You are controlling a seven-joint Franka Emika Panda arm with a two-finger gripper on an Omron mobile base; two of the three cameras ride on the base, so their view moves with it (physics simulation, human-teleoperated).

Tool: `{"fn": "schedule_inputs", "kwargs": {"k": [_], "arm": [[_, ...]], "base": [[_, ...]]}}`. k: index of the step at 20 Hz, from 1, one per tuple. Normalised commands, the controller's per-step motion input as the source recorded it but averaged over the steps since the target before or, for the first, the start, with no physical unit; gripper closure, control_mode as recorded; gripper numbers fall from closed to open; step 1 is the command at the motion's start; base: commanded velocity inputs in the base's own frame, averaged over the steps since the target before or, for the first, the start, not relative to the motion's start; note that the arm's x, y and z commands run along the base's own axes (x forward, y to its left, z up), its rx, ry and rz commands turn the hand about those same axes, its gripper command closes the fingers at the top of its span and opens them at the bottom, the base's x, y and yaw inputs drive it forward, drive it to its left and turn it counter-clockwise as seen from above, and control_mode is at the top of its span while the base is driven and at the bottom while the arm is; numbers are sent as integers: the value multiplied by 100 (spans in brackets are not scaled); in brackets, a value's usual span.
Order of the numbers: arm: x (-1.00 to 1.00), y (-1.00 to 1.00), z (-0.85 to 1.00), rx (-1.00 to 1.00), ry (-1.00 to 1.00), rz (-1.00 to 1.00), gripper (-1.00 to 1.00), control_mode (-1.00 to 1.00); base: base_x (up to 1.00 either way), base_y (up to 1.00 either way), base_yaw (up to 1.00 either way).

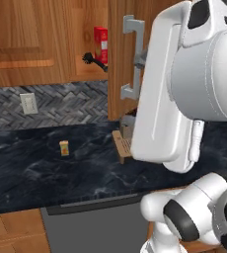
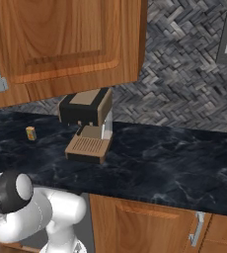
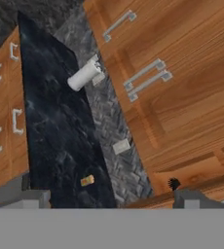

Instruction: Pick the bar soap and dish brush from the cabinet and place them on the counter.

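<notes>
My gripper (image 3: 109, 197) stands wide open with nothing in it, its tips just short of the cabinet (image 1: 88, 37). The dish brush (image 1: 93, 61) lies on the shelf just ahead of my fingers, beside a tall red box (image 1: 101, 44). I cannot make out the bar soap. Reaching in carelessly, I risk toppling the box or clipping the open door (image 1: 123, 59), and the brush's thin handle could slip onto the surface (image 1: 36, 163).

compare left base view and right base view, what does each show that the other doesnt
Left base view alone: the open cabinet with the black dish brush and a tall red box on its shelf, plus a wall outlet.
Right base view alone: the whole coffee machine and a lower cabinet handle.
Both: the black counter, the small orange block and herringbone backsplash.
</notes>
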Motion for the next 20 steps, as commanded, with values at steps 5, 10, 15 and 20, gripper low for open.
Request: {"fn": "schedule_inputs", "kwargs": {"k": [5,10,15,20], "arm": [[13,3,-13,-27,-15,-2,-100,-100],[10,16,0,-20,-11,-7,-100,-100],[6,9,0,-24,-10,-14,-100,-100],[11,21,0,-21,-12,-12,-100,-100]], "base": [[0,0,0],[0,0,0],[0,0,0],[0,0,0]]}}
